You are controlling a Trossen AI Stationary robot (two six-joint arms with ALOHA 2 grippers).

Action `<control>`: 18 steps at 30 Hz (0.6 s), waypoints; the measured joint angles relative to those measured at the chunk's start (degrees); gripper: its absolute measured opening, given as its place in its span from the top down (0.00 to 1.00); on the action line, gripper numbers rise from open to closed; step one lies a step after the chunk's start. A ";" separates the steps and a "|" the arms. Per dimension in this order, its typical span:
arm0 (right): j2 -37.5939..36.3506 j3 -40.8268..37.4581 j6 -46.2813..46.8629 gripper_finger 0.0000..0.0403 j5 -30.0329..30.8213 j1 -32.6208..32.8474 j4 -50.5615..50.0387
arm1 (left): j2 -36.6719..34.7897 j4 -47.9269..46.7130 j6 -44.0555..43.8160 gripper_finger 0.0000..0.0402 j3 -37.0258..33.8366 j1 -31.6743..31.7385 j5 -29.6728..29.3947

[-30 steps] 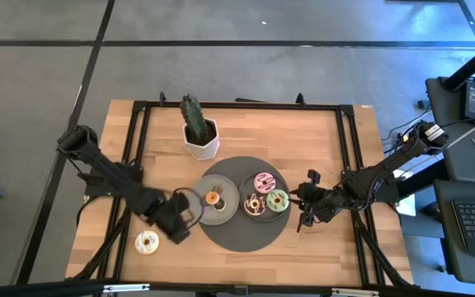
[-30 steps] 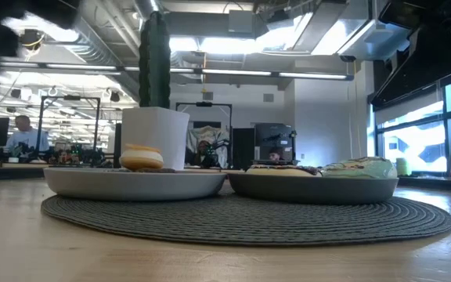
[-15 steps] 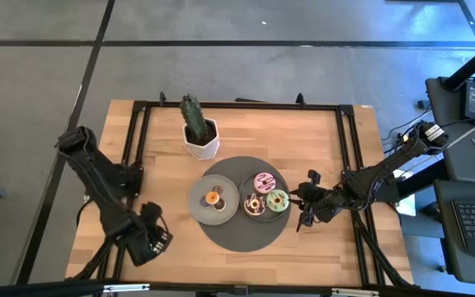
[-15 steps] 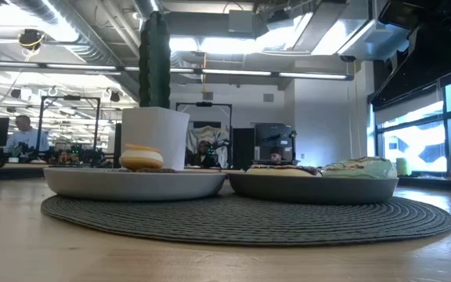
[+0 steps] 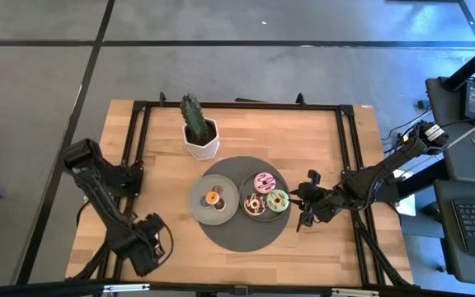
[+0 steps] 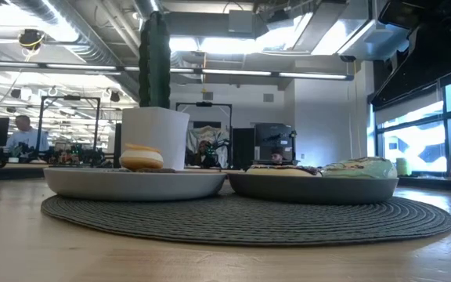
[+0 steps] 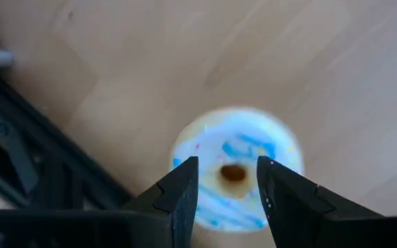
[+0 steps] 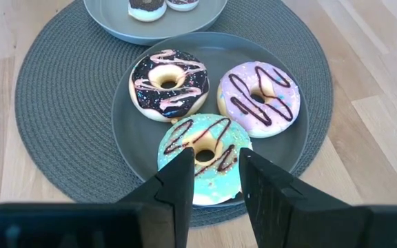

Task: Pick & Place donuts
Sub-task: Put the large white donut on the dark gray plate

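My left end effector (image 5: pixel 148 247) sits at the lower left of the high view, over the front left part of the pale wooden bench (image 5: pixel 246 132). In the left wrist view its two dark fingers (image 7: pixel 183 200) stand a narrow way apart above a white-iced ring donut with blue streaks (image 7: pixel 236 169), straddling the donut's hole; I cannot tell whether they touch the icing. That donut lies directly on the wood, well apart from the plates.

My right end effector (image 5: pixel 308 206) hangs at the right edge of the round grey woven mat (image 5: pixel 242 235), right of centre in the high view. Its fingers (image 8: pixel 178 182) are also parted narrowly and hold nothing.

On the mat two grey round plates touch side by side. The right plate (image 8: pixel 126 110) carries three ring donuts: a chocolate-iced one with pink drizzle (image 8: pixel 169 84), a pink-iced one with brown drizzle (image 8: pixel 258 89) and a mint-green one with brown drizzle (image 8: pixel 204 158). The left plate (image 5: pixel 198 208) holds a small orange-iced donut (image 5: pixel 213 197).

Behind the mat, toward the upper middle, a dark green cactus in a white pot (image 5: pixel 198 128) stands upright.
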 joint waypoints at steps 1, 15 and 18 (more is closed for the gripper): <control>0.00 0.00 0.00 0.71 0.00 -0.02 0.01 | 0.45 -0.02 0.80 0.64 0.00 0.11 1.56; 0.00 0.00 0.02 0.71 0.02 -0.01 0.43 | 7.21 -0.32 6.96 0.64 0.00 -0.05 5.26; 0.00 0.00 -0.02 0.71 0.02 0.00 0.46 | 9.02 -0.23 8.10 0.65 0.05 0.19 5.70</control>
